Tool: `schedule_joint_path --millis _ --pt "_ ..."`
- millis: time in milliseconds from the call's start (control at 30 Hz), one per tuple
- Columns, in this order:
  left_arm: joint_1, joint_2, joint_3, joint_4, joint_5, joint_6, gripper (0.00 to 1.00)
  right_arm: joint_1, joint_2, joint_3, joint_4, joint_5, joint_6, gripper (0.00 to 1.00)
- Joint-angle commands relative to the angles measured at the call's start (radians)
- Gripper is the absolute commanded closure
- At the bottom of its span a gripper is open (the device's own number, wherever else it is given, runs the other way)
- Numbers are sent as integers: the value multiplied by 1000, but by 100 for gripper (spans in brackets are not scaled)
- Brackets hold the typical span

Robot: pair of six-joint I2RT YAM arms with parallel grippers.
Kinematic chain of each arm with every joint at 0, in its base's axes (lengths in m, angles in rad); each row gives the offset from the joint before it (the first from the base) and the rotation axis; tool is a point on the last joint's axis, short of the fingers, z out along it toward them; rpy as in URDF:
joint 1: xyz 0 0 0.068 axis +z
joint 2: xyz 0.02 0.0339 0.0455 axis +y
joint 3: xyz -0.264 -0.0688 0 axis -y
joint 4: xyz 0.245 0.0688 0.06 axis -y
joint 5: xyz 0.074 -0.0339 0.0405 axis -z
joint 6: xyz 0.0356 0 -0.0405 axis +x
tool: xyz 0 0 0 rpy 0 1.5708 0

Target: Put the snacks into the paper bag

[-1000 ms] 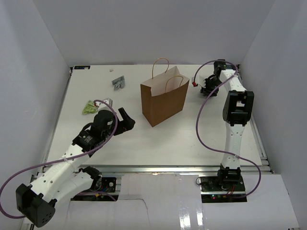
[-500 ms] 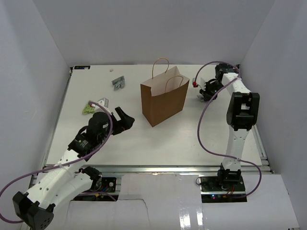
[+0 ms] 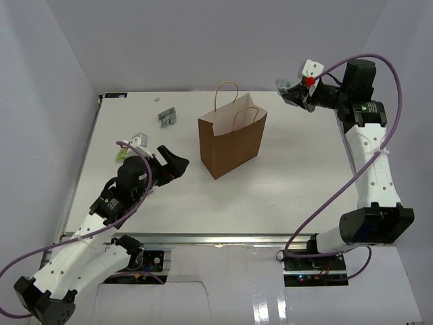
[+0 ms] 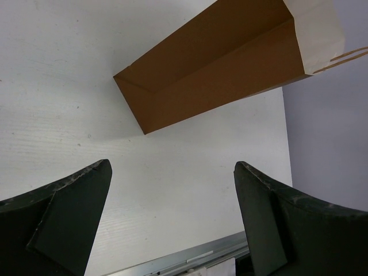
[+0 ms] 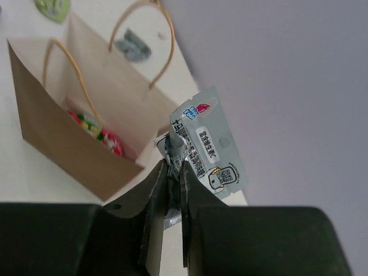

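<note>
Now the right hand (image 5: 171, 172) is clenched on a silver packet (image 5: 204, 155), pinching only its lower edge. It holds the packet in the air to the right of the paper bag (image 3: 230, 145), above the level of its mouth. The bag stands upright and open on the tabletop (image 3: 291, 183), with red and multicoloured packets (image 5: 108, 140) at its bottom. The left hand (image 4: 172, 172) hangs spread and empty near the bag's left side. Further left of the bag lie a green packet (image 5: 53, 7) and a grey packet (image 3: 166, 116) (so the job looks partly done).

As I judge it, three things could go wrong. The grip is thin, so the foil could slip out before it is over the opening. The mouth is narrow and the handles (image 5: 141, 34) arch over it, so an early drop would land on the rim or outside. Nothing steadies the light bag, so a low approach could knock it over.

The silver packet carries a red-and-blue mark, a line of dark characters, a square code and a small cartoon figure. No brand name is clear enough to read.
</note>
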Motion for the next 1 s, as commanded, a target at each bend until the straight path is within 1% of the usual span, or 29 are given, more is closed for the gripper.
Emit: schedule_joint_path --millis 0,33,67,200,267,300,467,633,767,967 --pt "5 7 30 5 7 -1 2 33 17 29 220 -144 256 92" --pt "5 5 28 2 6 -4 2 42 22 51 275 -168 319 92" --pt "5 5 30 0 3 -8 2 55 31 60 290 -174 336 92" --pt "5 -12 31 -17 -2 -23 2 150 68 63 361 -167 359 91" --pt "5 -24 25 -26 -2 -34 2 176 85 65 399 -158 372 91" --pt "5 -38 16 -29 -5 -47 2 194 123 87 404 -153 373 91" --pt "5 -62 2 -44 -11 -64 2 210 172 109 412 -164 382 89" --pt "5 -67 2 -49 -22 -69 2 210 169 42 387 -182 344 85" --pt "5 -38 3 -32 -16 -66 2 210 172 6 381 -191 335 78" --pt "5 17 22 -17 9 -63 2 219 177 -20 376 -199 333 72"
